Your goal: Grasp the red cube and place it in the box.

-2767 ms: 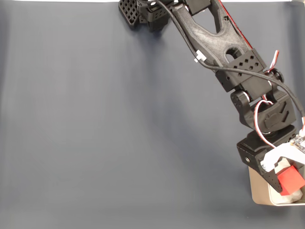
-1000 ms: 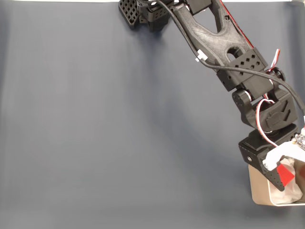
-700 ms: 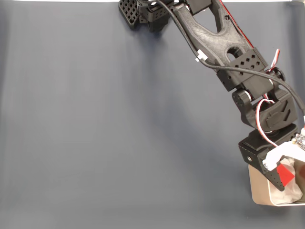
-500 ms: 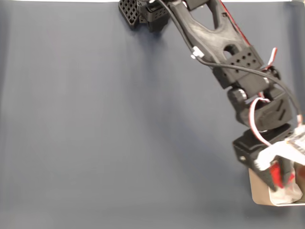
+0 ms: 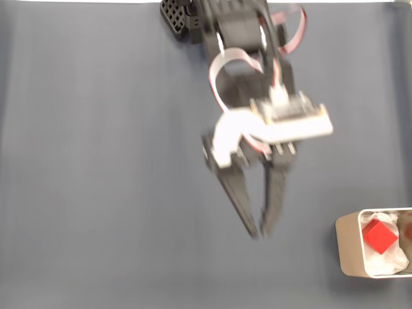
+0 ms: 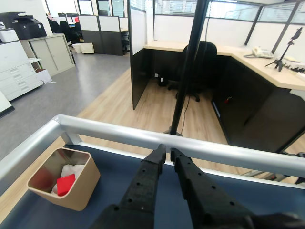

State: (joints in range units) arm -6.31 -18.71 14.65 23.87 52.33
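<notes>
The red cube sat inside the box, resting on the white lining, near the left half of the box as the fixed view showed it. In the wrist view the same cube lay tilted against the crumpled white lining, low down behind the beige wall. It touched nothing but the lining, which suggested to me that the placing part of the job was done.

The tool hung over the bare counter, well apart from the box and to its left in the fixed view. Its two dark fingers came nearly together at the tips, a narrow gap further up, and nothing was between them. In the wrist view the tool pointed out past the grey rail at the counter's edge, toward the office floor beyond, fingers close and empty. The arm looked blurred in the fixed view, so I took it to be in motion, likely heading back toward its base at the top edge.

I judged the box stood near the counter's corner so the arm could reach it at full stretch, and the soft lining was there to keep the cube from bouncing out.
</notes>
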